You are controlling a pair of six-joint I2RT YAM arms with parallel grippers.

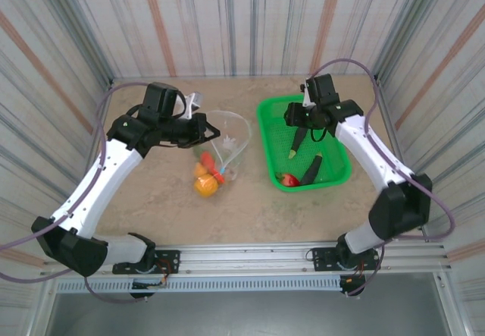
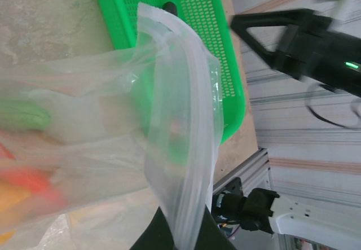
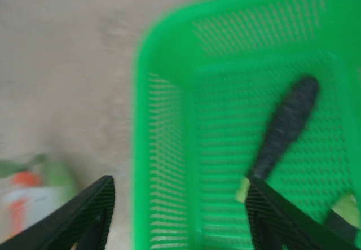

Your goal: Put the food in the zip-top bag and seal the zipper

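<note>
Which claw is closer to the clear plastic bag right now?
Left. The left claw pinches the clear bag at its mouth edge. The right claw hangs open over the green basket, beside the bag.

Striped corrugated walls (image 1: 227,17) close me in along the frame's top and sides, over a beige mottled tabletop (image 1: 151,207) with a metal rail (image 1: 250,254) at bottom.

The beige, stone-patterned bench (image 1: 151,199) carried a green mesh basket (image 1: 267,150) toward its right side, and left of that, near the middle, the clear zip-top bag (image 1: 233,135) with orange and red food (image 1: 205,186) at its near end
</note>
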